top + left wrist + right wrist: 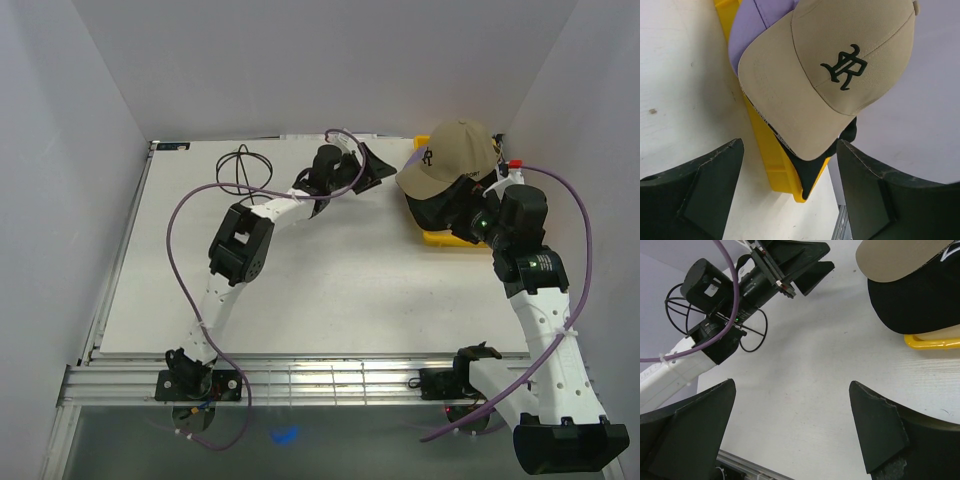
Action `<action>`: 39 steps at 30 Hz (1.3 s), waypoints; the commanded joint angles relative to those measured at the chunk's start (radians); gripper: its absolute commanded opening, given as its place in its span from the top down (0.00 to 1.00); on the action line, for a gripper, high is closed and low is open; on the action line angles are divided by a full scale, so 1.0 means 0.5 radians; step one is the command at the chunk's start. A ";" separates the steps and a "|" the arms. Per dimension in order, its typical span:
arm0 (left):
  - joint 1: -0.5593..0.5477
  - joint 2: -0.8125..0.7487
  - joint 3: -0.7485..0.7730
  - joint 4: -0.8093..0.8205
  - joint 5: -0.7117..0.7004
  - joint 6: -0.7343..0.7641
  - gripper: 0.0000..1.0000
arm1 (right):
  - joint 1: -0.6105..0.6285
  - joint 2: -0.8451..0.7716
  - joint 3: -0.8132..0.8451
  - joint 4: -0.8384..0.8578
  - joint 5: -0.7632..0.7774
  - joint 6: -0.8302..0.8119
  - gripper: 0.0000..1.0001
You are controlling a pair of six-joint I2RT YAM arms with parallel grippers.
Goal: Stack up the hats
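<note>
The tan cap [830, 75] sits topmost on the hats [437, 200], over the black cap [920, 300] and lavender cap [752, 25] in the yellow tray [775, 170] at the bench's [330, 290] far corner, while right tool [791, 384] stands spread, empty, and left tool, also empty, is moving and closing.

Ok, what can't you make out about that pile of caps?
- Cap count: tan fabric cap covers the rest from above; left wrist shows only lavender cap and black cap edges beneath.
- Yellow plastic tray: mostly hidden under caps.
- Right wrist: caps cut off at frame edge.
</note>
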 commanded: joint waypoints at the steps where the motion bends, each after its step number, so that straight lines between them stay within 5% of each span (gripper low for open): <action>1: -0.039 0.067 0.171 0.070 0.014 -0.113 0.16 | -0.010 -0.001 0.120 -0.001 -0.038 0.017 0.00; 39: -0.140 0.423 0.367 0.367 -0.081 -0.497 0.25 | -0.010 -0.020 0.013 0.061 -0.087 0.038 0.00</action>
